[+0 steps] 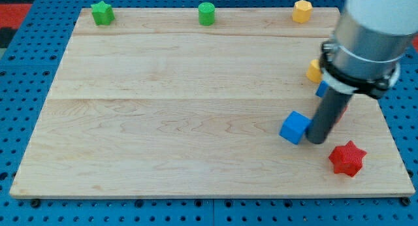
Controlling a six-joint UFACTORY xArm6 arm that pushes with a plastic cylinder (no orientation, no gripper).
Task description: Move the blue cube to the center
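Note:
The blue cube [295,127] lies on the wooden board [163,108] at the view's right, below mid-height. My tip [317,140] stands just right of the cube, touching or almost touching its right side. The dark rod rises from there to the grey arm body [369,36] at the view's top right.
A red star block [347,159] lies below and right of my tip. A yellow block [314,70] and another blue block [322,89] peek out behind the arm. Along the top edge stand a green star [102,13], a green cylinder [206,14] and a yellow hexagon [302,11].

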